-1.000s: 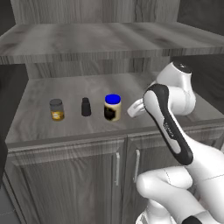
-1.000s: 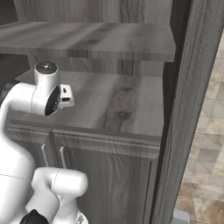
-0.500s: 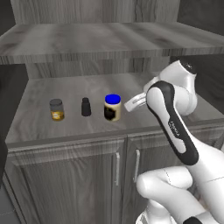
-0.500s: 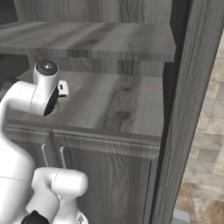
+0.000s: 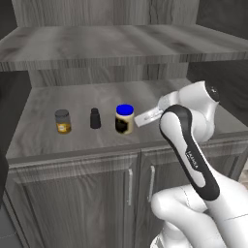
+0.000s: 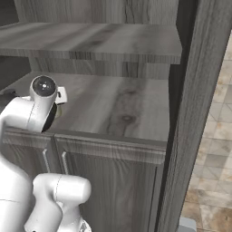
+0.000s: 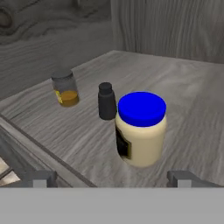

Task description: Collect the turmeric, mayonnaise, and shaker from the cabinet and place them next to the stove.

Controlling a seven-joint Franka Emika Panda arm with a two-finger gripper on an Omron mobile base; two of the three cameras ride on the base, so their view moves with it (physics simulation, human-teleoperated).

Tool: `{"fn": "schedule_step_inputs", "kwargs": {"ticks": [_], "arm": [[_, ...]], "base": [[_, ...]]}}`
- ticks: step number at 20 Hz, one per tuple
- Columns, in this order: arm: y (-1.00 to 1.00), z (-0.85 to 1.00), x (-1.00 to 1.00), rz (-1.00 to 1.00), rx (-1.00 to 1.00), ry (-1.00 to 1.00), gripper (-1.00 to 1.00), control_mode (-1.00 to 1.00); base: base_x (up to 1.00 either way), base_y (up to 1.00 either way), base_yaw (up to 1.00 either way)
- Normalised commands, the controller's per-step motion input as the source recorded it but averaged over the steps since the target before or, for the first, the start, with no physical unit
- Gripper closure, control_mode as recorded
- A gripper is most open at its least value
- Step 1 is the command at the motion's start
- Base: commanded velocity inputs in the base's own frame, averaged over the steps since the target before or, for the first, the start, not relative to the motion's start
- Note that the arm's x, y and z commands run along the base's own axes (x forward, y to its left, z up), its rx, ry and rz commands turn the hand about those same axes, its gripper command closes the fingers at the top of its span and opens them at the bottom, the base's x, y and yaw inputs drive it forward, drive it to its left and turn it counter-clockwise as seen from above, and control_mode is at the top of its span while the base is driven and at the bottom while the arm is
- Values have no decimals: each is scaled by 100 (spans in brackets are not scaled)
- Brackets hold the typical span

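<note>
At centre frame on the grey wood-grain cabinet [image 5: 97, 140] shelf stand the blue-lidded cream mayonnaise jar [image 5: 124, 119], black shaker [image 5: 95, 118] and small turmeric jar [image 5: 62, 121]; jaws wide, empty, just right of the mayonnaise

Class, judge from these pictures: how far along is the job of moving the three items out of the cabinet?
Done: nothing; the turmeric, shaker and mayonnaise all stand on the cabinet shelf.
In hand: the gripper, jaws open and empty, faces the mayonnaise.
Left: grasp each item and carry all three to the stove.
</note>
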Motion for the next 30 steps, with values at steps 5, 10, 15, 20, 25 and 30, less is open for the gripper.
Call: {"fn": "schedule_step_inputs", "kwargs": {"ticks": [5,10,15,20,25,30], "arm": [[20,-7,0,0,0,-6,-100,-100],[8,-7,3,0,0,0,-100,-100],[-1,-5,0,0,4,-1,-100,-100],[-3,-4,6,0,8,-4,-100,-100],[-1,0,17,-1,6,-3,-100,-100],[-9,0,16,-2,7,0,-100,-100]], "base": [[0,0,0],[0,0,0],[0,0,0],[0,0,0],[0,0,0],[0,0,0]]}}
